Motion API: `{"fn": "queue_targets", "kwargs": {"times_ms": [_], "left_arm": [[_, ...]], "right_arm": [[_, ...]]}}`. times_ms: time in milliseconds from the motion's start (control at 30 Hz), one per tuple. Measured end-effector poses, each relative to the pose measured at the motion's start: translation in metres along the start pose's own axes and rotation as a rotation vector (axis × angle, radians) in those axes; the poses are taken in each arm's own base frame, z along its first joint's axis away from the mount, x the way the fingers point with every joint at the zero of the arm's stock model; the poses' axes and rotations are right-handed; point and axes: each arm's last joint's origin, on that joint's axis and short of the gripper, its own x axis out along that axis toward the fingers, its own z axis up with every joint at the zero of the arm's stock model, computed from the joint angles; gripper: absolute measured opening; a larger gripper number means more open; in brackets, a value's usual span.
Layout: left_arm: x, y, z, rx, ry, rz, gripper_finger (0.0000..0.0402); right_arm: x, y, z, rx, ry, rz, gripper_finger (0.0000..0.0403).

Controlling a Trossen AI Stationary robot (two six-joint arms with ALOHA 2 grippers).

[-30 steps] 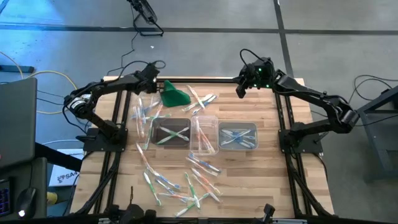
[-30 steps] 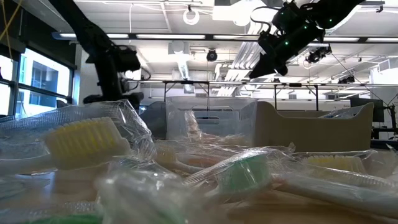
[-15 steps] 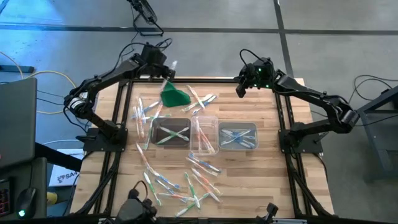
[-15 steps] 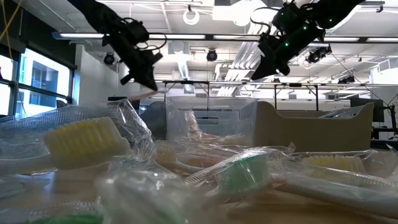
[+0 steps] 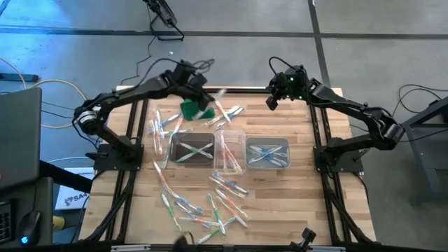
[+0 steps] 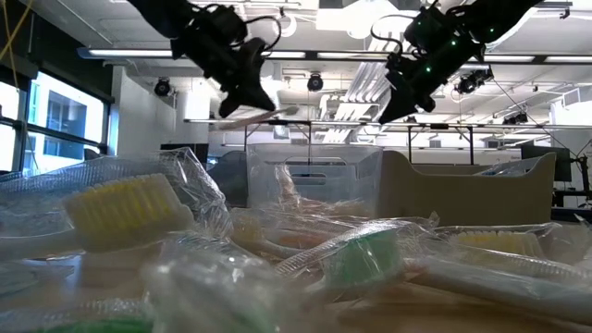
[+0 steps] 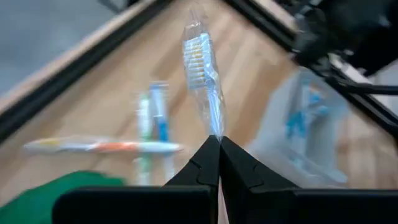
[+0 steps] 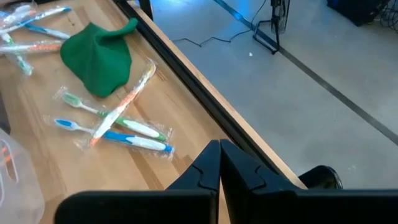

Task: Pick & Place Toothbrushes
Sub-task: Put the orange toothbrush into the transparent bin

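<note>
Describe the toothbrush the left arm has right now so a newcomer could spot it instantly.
Start at the green cloth lump near the table's far edge. The left pincer hangs in the air just above it, shut on a wrapped toothbrush that sticks out on both sides of the fingertips. Unlike every other brush, it is off the wood, held near its middle in clear crinkly wrap.

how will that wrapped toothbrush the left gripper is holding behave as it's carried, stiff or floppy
Probably stiff: the toothbrush juts straight out from the shut left gripper without drooping. Its clear wrapper looks slick, and held near its middle it may pivot or slip.
</note>
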Motion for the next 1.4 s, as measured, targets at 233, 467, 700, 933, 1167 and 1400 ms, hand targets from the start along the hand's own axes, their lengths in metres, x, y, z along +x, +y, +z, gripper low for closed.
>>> {"fn": "queue_targets", "kwargs": {"times_ms": [233,467,700,933,1167,1400], "left_arm": [[0.017,-0.052,-0.012,0.014,0.007,-0.025,0.0000],[0.027,-0.094,-0.033,-0.043,0.015,0.046,0.0000],[0.030,-0.139,-0.055,-0.083,-0.024,0.080,0.0000],[0.036,-0.173,-0.075,-0.084,-0.132,0.177,0.0000],[0.068,-0.177,-0.090,-0.067,-0.171,0.248,0.0000],[0.091,-0.171,-0.103,-0.107,-0.185,0.326,0.0000]], "right_arm": [[0.000,-0.002,-0.001,-0.016,0.010,-0.005,0.0002],[-0.005,-0.018,-0.005,0.022,0.034,-0.054,0.0002],[-0.008,-0.036,-0.008,0.060,0.037,-0.109,0.0002],[-0.009,-0.041,-0.009,0.078,0.028,-0.066,0.0002],[-0.009,-0.039,-0.008,0.077,0.013,0.003,0.0002],[-0.009,-0.038,-0.009,0.078,0.018,0.008,0.0002]]}}
